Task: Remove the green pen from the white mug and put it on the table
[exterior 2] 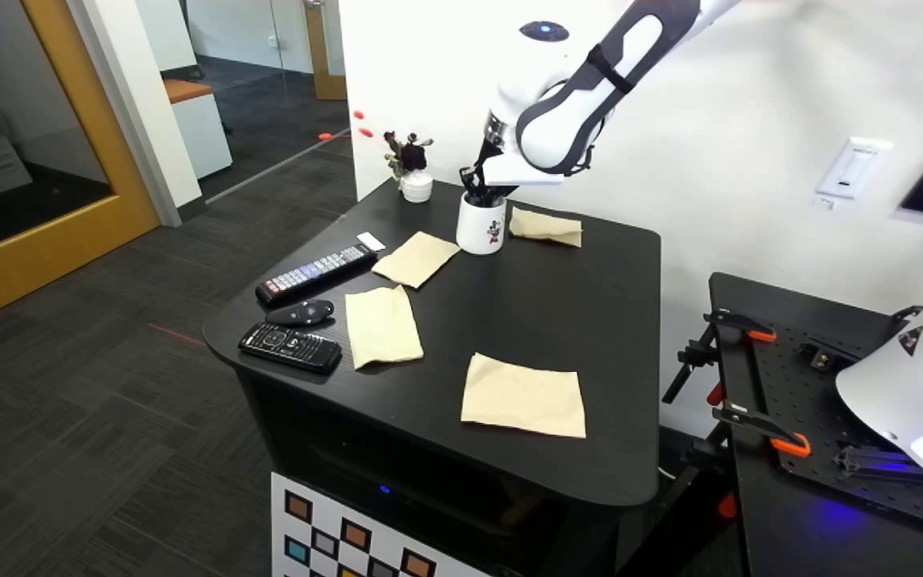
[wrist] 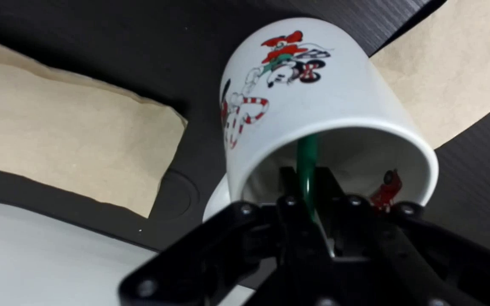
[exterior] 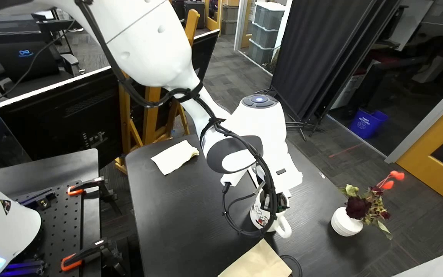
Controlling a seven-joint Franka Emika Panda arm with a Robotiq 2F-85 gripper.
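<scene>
The white mug stands upright on the black table (exterior 2: 582, 304); it shows in both exterior views (exterior: 258, 217) (exterior 2: 477, 228) and in the wrist view (wrist: 300, 93), with cartoon prints and a side handle. The green pen (wrist: 308, 153) stands inside the mug; its lower end is hidden by the mug's wall. My gripper (wrist: 306, 176) points down into the mug's mouth, its fingertips inside the rim. The fingers are closed around the pen, one on each side. In an exterior view the gripper (exterior 2: 484, 192) shows at the mug's opening; the pen cannot be made out there.
Several tan paper sheets lie around the mug, one close by (exterior 2: 416, 259) and one farther off (exterior 2: 524, 397). Black remotes (exterior 2: 316, 275) lie near the table's edge. A white flower holder (exterior 2: 417, 187) stands near a corner. A white wall rises behind the table.
</scene>
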